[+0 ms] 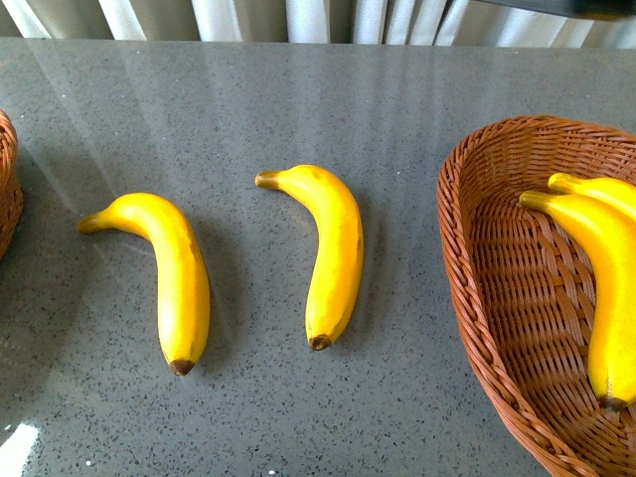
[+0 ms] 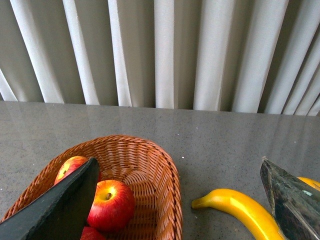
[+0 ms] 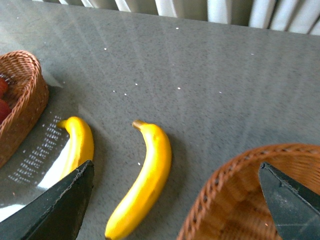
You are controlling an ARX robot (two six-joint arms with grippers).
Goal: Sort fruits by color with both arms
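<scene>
Left wrist view: the left end effector (image 2: 178, 161) gapes wide and empty over a wicker basket (image 2: 167, 200) holding red apples (image 2: 111, 202), one of them partly hidden by it. A loose banana (image 2: 240, 210) lies on the grey bench (image 2: 225, 135) just beside it. The right end effector (image 3: 176, 164) is also spread wide and empty, with a second banana (image 3: 145, 185) below its gap. Another basket (image 3: 225, 200), holding two more bananas (image 1: 611, 288), sits beneath one side.

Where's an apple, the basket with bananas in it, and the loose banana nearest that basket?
apple (image 2: 115, 207): left wrist view, its red side.
banana basket (image 1: 497, 288): front view, inner woven wall.
loose banana (image 1: 336, 250): front view, mid-body.
</scene>
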